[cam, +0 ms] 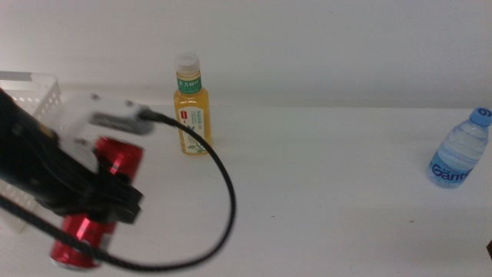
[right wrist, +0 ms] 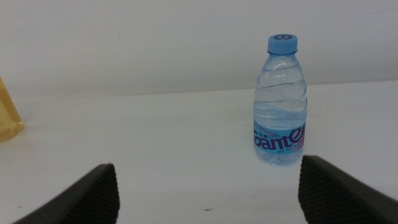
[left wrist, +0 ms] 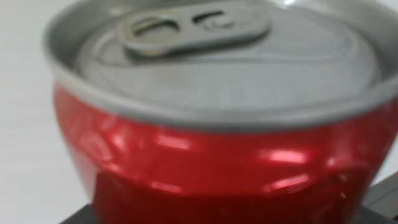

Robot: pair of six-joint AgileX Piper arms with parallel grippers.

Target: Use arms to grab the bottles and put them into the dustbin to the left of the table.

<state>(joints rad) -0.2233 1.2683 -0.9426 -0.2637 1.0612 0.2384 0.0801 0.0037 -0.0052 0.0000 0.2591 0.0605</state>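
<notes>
My left gripper [cam: 96, 200] comes in from the left and is shut on the slim red can [cam: 83, 235], which is tilted at the table's front left. The can [left wrist: 217, 155] fills the left wrist view, its silver top and pull tab towards the camera. The yellow tea bottle [cam: 191, 108] stands upright at the back of the white table [cam: 330, 192], behind the gripper's cable. The blue-capped water bottle [cam: 460, 150] stands at the far right. My right gripper [right wrist: 208, 199] is open and empty, facing the water bottle [right wrist: 280, 118] from some distance. The white perforated dustbin [cam: 34, 92] sits at the back left.
A black braided cable [cam: 223, 192] loops from the left arm over the table in front of the tea bottle. The edge of the tea bottle [right wrist: 7, 118] shows in the right wrist view. A plain white wall runs behind the table.
</notes>
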